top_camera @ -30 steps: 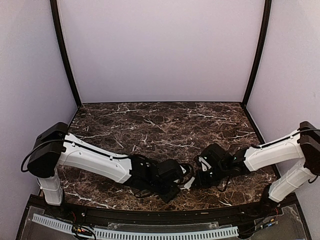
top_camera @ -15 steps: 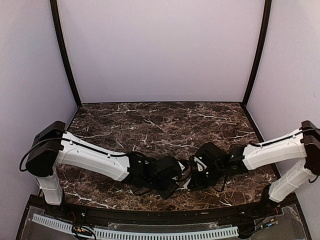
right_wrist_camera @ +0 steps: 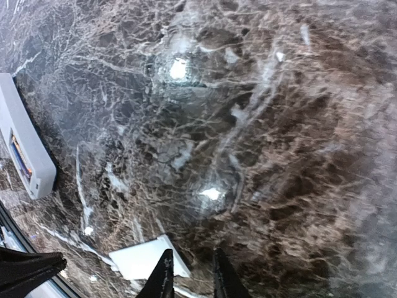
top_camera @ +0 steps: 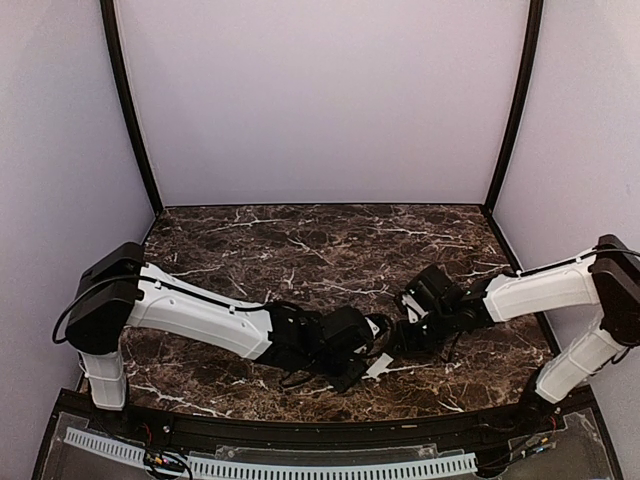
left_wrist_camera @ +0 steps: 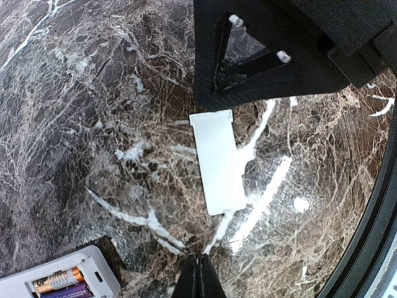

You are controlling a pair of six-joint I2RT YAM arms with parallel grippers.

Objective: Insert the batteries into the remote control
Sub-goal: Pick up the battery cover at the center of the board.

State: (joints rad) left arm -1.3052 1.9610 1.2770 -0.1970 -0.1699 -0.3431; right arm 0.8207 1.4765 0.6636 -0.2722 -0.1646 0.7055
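The white remote control (left_wrist_camera: 68,276) lies back up at the lower left of the left wrist view, its recess open. Two batteries (left_wrist_camera: 57,280), one gold and orange and one purple, lie side by side in the recess. The remote also shows at the left edge of the right wrist view (right_wrist_camera: 25,146). In the top view the arms hide it. A loose white battery cover (left_wrist_camera: 217,161) lies flat on the table between the grippers. My left gripper (left_wrist_camera: 200,279) is shut and empty, just short of the cover. My right gripper (right_wrist_camera: 191,276) is slightly open and empty, beside the cover (right_wrist_camera: 146,257).
The dark marble table (top_camera: 320,250) has purple walls on three sides. The black raised front edge (left_wrist_camera: 372,236) runs close to the cover. The two grippers (top_camera: 350,340) (top_camera: 418,318) are close together near the front middle.
My right gripper has drawn back up and to the right, away from the left gripper. My left arm has shifted slightly right. The white cover now shows more clearly between them.
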